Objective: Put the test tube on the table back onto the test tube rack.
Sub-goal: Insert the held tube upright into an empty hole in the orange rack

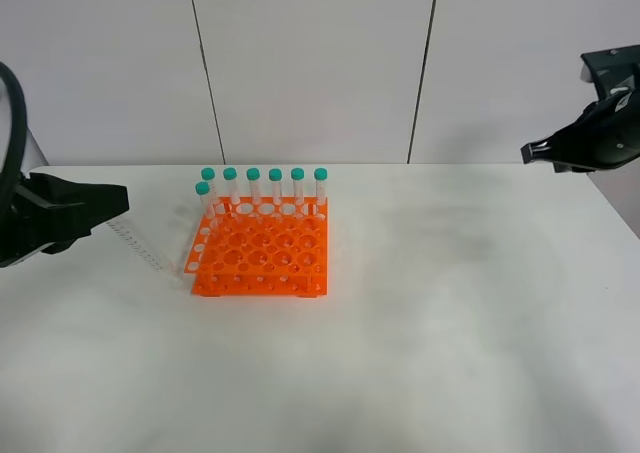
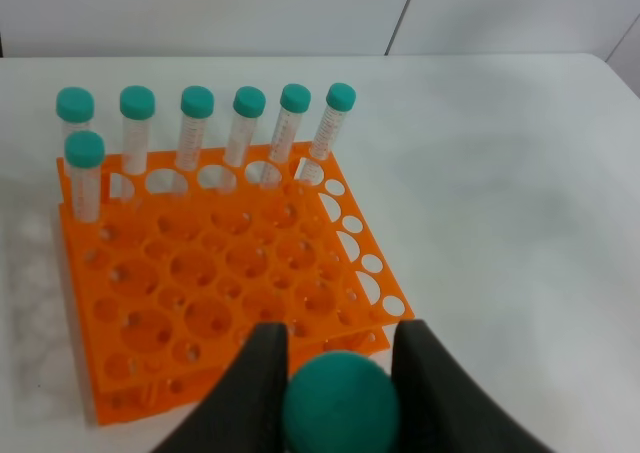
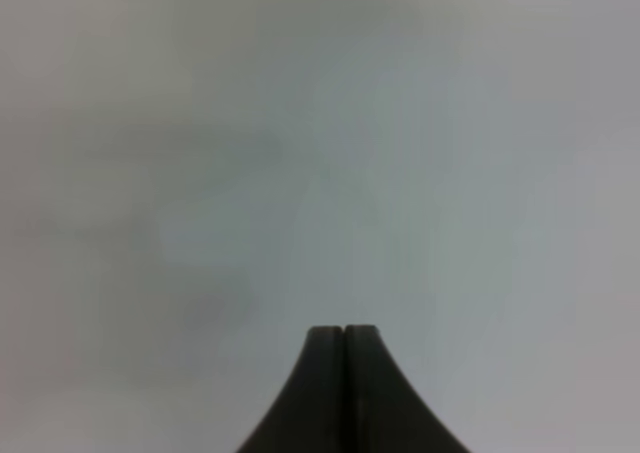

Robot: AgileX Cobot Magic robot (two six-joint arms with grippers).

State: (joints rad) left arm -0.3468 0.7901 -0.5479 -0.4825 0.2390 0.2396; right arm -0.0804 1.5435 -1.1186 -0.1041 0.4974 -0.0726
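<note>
Since the left fingers clamp only the round teal cap of the tube, the grip is the weak spot. The cap is smooth and the contact small, so the tube could swivel or slip out in a move.

The tube is off the rack, out past its left side, with the body slanting from the fingers toward the rack's left edge. Can't tell if the tip touches the bench. It is not in any hole yet.

Risks, my read:
- The slanted tube needs to go upright first, else the tapered tip hits the grid between holes and shoves the rack, which looks light.
- Holes come in two sizes, and a small one would jam it.
- Coming in too close could knock the seven racked tubes. Six stand along the back row, one in the next row at the left end.
- The clear body nearly vanishes on the white bench, so it is easy to misjudge.

Right fingers are pressed together, holding nothing, raised at the far right, well apart.

Materials:
- Rack: bright orange hard plastic, square, two tiers, round holes.
- Tubes: slim clear plastic with printed marks and teal caps.
- Bench: matte white, plain.
</note>
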